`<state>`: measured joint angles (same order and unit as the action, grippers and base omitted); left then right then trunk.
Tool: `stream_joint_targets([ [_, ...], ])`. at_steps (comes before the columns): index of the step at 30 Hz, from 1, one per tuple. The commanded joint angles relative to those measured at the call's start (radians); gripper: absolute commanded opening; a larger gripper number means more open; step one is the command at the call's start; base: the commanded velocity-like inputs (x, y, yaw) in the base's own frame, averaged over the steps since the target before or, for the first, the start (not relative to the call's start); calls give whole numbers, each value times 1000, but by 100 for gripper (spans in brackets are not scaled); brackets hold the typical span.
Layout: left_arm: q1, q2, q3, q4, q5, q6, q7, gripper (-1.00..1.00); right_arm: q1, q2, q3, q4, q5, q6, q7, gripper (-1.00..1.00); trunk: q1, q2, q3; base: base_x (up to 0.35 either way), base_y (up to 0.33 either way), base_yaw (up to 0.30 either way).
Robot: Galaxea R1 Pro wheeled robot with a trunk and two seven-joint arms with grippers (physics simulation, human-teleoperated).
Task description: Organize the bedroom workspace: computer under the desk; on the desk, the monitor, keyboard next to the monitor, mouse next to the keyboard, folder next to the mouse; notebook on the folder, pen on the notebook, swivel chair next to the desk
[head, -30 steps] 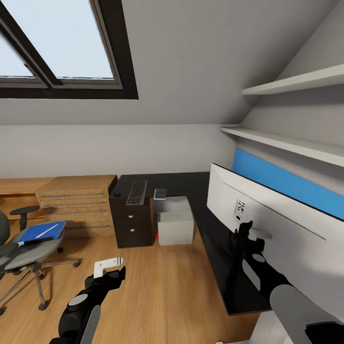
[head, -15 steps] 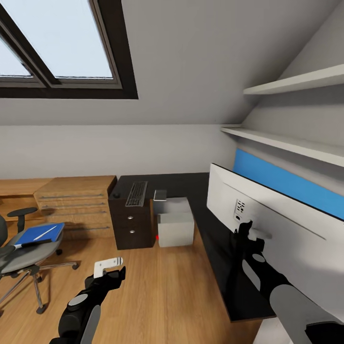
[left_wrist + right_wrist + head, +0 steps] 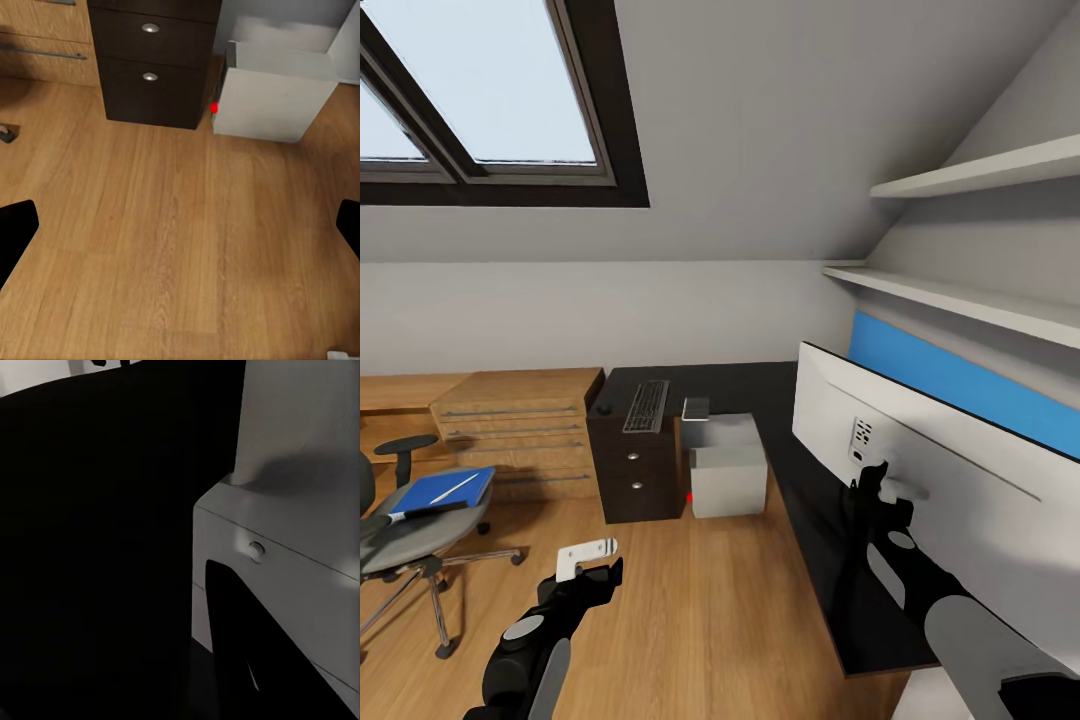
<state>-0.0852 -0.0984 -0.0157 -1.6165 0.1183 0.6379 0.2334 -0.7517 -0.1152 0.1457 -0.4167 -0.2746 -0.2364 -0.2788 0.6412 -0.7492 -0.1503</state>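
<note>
The black-topped desk [image 3: 760, 385] runs along the far wall and down the right side. On it lie the keyboard [image 3: 647, 405], the small black mouse [image 3: 603, 408] and the grey notebook [image 3: 696, 406]. The grey computer [image 3: 728, 478] [image 3: 274, 97] stands on the floor beside the drawers [image 3: 154, 67]. The monitor [image 3: 950, 450] shows me its pale back over the desk's right wing. My right gripper [image 3: 888, 488] is shut against that back. At the left, the swivel chair [image 3: 405, 535] carries the blue folder [image 3: 435, 490] and the white pen [image 3: 457, 485]. My left gripper [image 3: 588, 565] [image 3: 180, 232] hangs open over bare floor.
A light wood chest [image 3: 520, 430] stands left of the desk drawers. Two white shelves [image 3: 980, 170] and a blue back panel [image 3: 960, 380] line the sloped right wall. A skylight [image 3: 480, 90] is overhead. Wood floor [image 3: 700, 600] lies between chair and desk.
The room spread slightly outward in the view early on, which is camera movement. Both arms and the monitor kept their places in the view. Nothing differs over the last half second.
</note>
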Motion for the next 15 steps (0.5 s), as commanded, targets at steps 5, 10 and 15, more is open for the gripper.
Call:
stream_joint_targets([
  [5,-1,0,-1,-1,11,3,9,100,0,1,6,31,-12,-1,-8,-100,1,-1,-2,0,0,0],
  [10,-1,0,0,-1,11,5,9,100,0,1,6,31,-13,-1,-9,-100,1,-1,-2,0,0,0],
  [15,-1,0,1,-1,11,5,9,100,1,2,6,32,-14,3,-10,100,1,-1,-2,0,0,0],
])
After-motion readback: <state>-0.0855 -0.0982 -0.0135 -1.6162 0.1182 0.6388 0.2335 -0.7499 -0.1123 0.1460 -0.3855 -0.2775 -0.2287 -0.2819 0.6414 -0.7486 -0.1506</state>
